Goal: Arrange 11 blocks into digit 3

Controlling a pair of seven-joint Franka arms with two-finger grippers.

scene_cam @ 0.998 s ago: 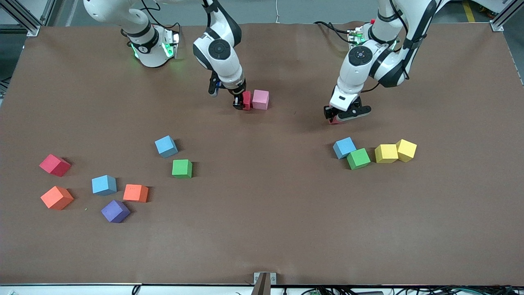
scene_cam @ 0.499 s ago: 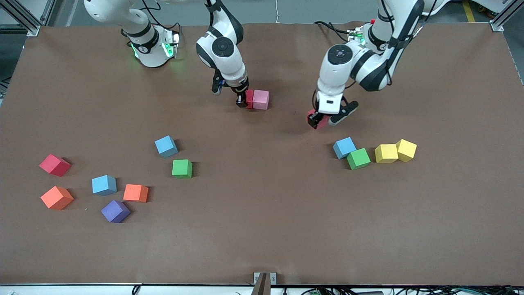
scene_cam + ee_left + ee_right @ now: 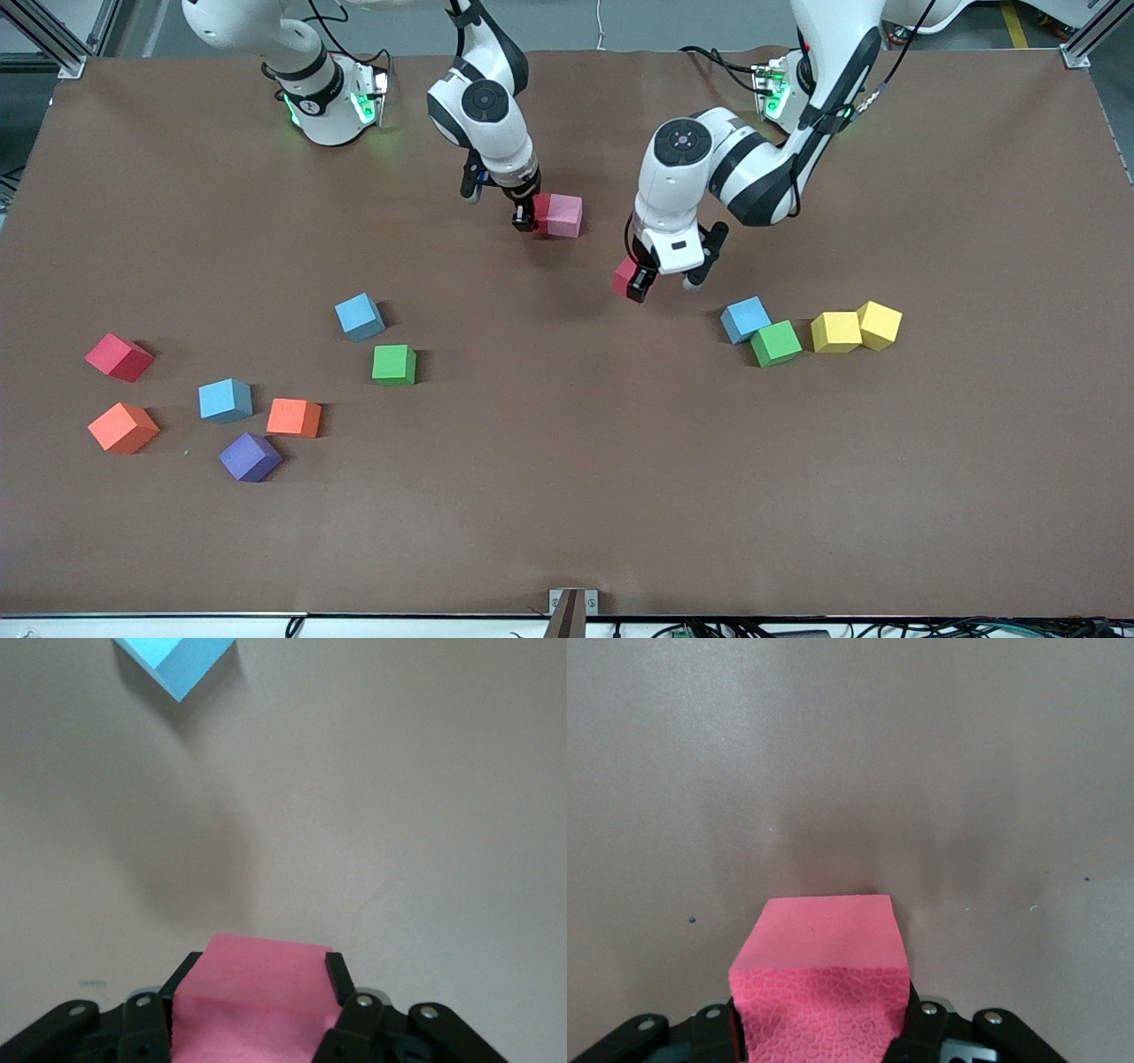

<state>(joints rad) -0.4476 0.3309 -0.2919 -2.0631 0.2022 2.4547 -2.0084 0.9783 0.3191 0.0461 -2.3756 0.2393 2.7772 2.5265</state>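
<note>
Lowest in the front view, toward the right arm's end, lies a loose cluster of small matte foam cubes: a purple cube (image 3: 250,457), two orange cubes (image 3: 123,427) (image 3: 294,417), a light blue cube (image 3: 225,400) and a red cube (image 3: 119,357). Higher in the frame sit a green cube (image 3: 394,364) and a second light blue cube (image 3: 359,316). At the same height, toward the left arm's end, a green cube (image 3: 776,344), a third light blue cube (image 3: 745,319) and two yellow cubes (image 3: 835,331) (image 3: 880,324) huddle together.

Above them the left gripper (image 3: 631,285) hangs over bare table near mid-frame, its fingers clamped on a pinkish-red foam cube (image 3: 625,273), seen gripped from both sides in the left wrist view (image 3: 252,992).

Highest in the frame, the right gripper (image 3: 528,217) is down at the table, closed on a dark red foam cube (image 3: 540,211) that touches the pale pink foam cube (image 3: 564,215); this pair looks like the start of the digit.

The risks, as I judge them: the left arm's cube may knock the pale pink one askew if it comes in low, the two arms may crowd each other there, and squeezed foam could spring sideways on release, leaving a crooked row
</note>
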